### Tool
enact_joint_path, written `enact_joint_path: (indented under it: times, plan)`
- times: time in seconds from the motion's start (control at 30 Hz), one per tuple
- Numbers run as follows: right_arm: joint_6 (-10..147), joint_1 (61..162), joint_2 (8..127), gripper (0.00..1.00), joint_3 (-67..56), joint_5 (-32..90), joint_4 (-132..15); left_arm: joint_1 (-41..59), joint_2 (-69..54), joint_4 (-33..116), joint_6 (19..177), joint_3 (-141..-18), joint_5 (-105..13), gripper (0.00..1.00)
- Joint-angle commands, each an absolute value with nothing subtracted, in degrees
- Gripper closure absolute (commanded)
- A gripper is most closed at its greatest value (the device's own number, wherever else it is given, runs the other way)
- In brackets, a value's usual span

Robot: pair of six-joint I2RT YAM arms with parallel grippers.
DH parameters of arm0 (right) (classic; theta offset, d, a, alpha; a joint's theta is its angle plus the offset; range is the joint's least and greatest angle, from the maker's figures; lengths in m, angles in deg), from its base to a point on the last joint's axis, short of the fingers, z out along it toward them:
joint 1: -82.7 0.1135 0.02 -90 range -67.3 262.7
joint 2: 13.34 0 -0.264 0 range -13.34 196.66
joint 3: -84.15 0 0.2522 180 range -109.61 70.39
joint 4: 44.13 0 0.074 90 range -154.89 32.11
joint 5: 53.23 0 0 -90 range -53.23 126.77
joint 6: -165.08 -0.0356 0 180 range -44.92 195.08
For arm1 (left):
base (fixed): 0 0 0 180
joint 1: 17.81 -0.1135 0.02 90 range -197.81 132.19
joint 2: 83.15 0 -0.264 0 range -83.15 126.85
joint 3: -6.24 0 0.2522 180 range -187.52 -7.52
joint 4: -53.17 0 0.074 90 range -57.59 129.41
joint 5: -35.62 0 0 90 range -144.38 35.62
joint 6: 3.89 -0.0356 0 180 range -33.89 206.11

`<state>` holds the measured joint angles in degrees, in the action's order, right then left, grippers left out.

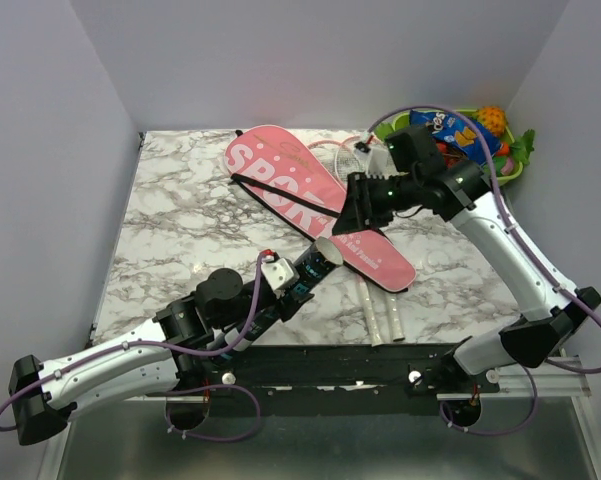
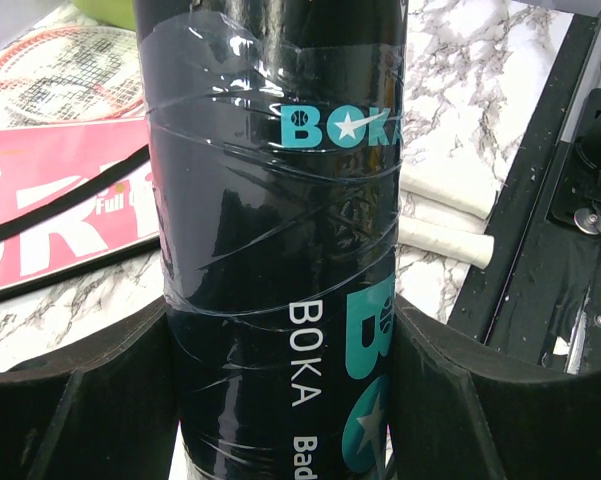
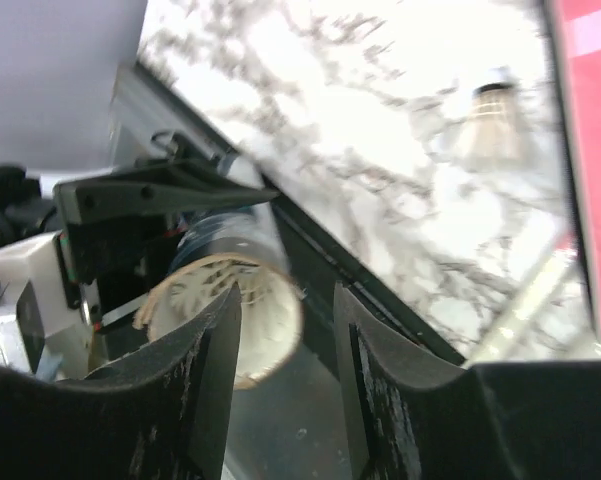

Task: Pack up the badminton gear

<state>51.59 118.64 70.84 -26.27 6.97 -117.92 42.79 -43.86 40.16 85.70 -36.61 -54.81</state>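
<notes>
The tabletop (image 1: pixel 180 210) is white marble with grey veins, and plain pale walls close it on the left, on the far side and on the right. Along its near edge runs a black rail, where my two arms are fixed. In the far right corner stands a green tray (image 1: pixel 515 170) with bright snack packets and fruit.

The long pink racket bag (image 1: pixel 310 205) lies diagonally in the middle of the tabletop, from far left to near right. It carries big white letters, and a thin black strap (image 1: pixel 280 195) crosses it. The two white racket handles (image 1: pixel 380 315) stick out from under its near end toward the rail, and the netted racket heads (image 1: pixel 335 155) show at its far side.

My left tool (image 2: pixel 280 330) is clamped on the dark tube (image 2: pixel 280 250), one finger pressing on each side of it. The tube is wrapped in clear tape and has teal and white "BOKA" lettering. It is lifted over the near middle of the tabletop, and its open end points up to my right tool (image 3: pixel 285 300).

The fingers of my right tool are apart and nothing is between them. Beyond them I see white feathers inside the tube mouth. One blurred shuttlecock (image 3: pixel 495 125) lies on the marble near the bag edge.
</notes>
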Motion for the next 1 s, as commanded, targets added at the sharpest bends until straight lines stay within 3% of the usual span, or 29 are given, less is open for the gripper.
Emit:
enact_joint_path:
  times: [0.0,0.3,0.57,0.97]
  plan:
    - [52.4,112.9,68.1,0.48,-27.8,13.7,-123.2,42.8,-44.1,43.5,85.9,-34.6,-54.8,1.00]
    - [37.4,111.3,64.9,0.32,-10.3,16.7,-111.4,42.9,-46.3,41.6,85.5,-33.8,-58.2,1.00]
    - [19.5,111.3,65.5,0.31,8.6,12.5,-93.3,42.9,-47.5,40.2,85.9,-34.3,-60.9,1.00]
    - [8.5,114.2,76.0,0.30,10.7,14.5,-82.4,42.9,-48.8,39.5,88.1,-34.1,-59.9,1.00]
